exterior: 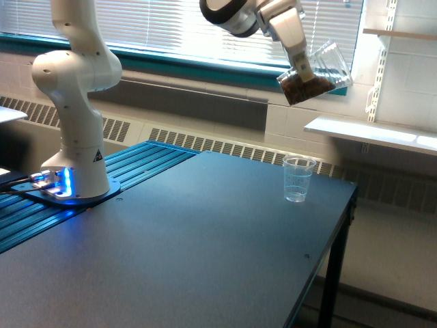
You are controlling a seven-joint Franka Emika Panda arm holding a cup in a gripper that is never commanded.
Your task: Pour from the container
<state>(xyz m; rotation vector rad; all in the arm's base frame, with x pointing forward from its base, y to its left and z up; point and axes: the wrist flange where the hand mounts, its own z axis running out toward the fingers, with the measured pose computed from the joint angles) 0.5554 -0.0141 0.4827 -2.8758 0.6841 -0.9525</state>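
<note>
Fingers (302, 68) clamped on the jar (315, 72), gripper (300, 67) high in the exterior view, above the table (205, 232); jar tilted, mouth toward the exterior view's right, brown bits pooled in its low side; small clear cup (298, 179) upright on the table below, well apart from jar; white arm base (75, 137) at the exterior view's left

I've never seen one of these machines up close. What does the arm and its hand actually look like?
The arm is glossy white, built of rounded, tube-like segments with a dark band at the upper joint. Its round base glows blue and bears a small triangular warning sticker. The hand is a white block with pale fingers.
</note>
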